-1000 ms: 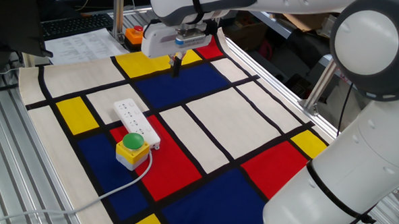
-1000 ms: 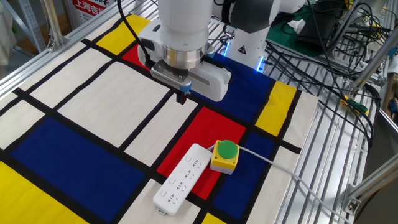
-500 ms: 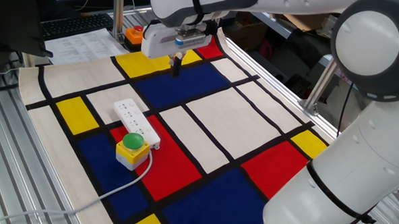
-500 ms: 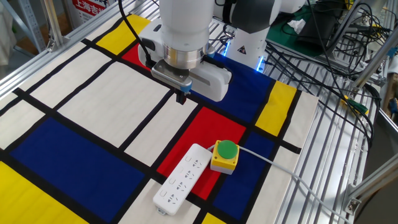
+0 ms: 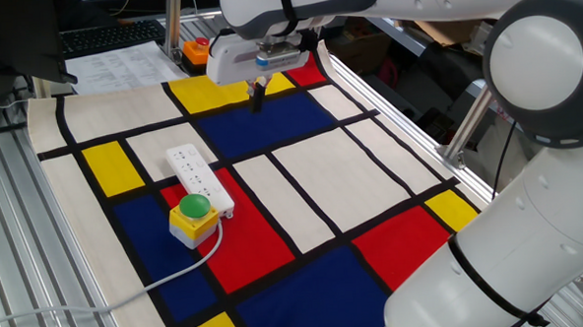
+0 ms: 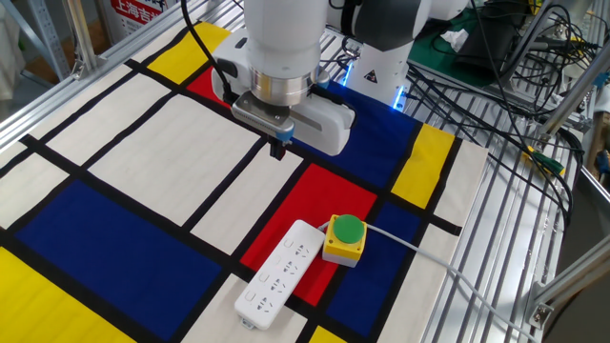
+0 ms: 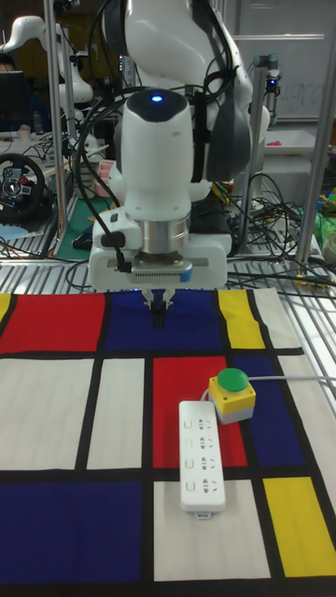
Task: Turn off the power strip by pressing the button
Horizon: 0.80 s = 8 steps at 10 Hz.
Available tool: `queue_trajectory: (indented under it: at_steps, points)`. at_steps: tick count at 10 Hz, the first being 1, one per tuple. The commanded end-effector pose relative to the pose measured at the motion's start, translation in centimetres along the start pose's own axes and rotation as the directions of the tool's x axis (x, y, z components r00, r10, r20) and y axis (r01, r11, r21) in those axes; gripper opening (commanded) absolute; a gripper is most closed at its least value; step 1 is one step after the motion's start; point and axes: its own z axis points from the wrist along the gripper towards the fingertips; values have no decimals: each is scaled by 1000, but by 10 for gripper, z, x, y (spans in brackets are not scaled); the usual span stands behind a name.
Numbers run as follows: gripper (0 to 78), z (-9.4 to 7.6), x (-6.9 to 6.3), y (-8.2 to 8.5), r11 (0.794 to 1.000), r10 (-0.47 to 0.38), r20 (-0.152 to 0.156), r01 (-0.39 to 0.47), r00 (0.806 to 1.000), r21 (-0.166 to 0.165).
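Power strip (image 6: pixel 279 275) flat on mat; pincer (image 6: pixel 279 150) hovers well apart.

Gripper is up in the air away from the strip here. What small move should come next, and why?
Probably carry the gripper across toward the free end of the power strip, the end away from the green dome button. It hangs over the blue and red patches, well apart from the strip. The switch itself is too small to make out.

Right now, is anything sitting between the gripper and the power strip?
Nothing visible. The gripper hangs above the patterned cloth, apart from the power strip. The green dome button sits beside the strip's cable end, off the direct line.
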Motion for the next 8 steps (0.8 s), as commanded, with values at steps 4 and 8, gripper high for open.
queue_trajectory:
  at_steps: [4,8]
  points:
    - [0,14,-7,-9,1000,-7,7,7,1000,7]
    - [0,41,-11,-1,1000,2,29,-2,1000,5]
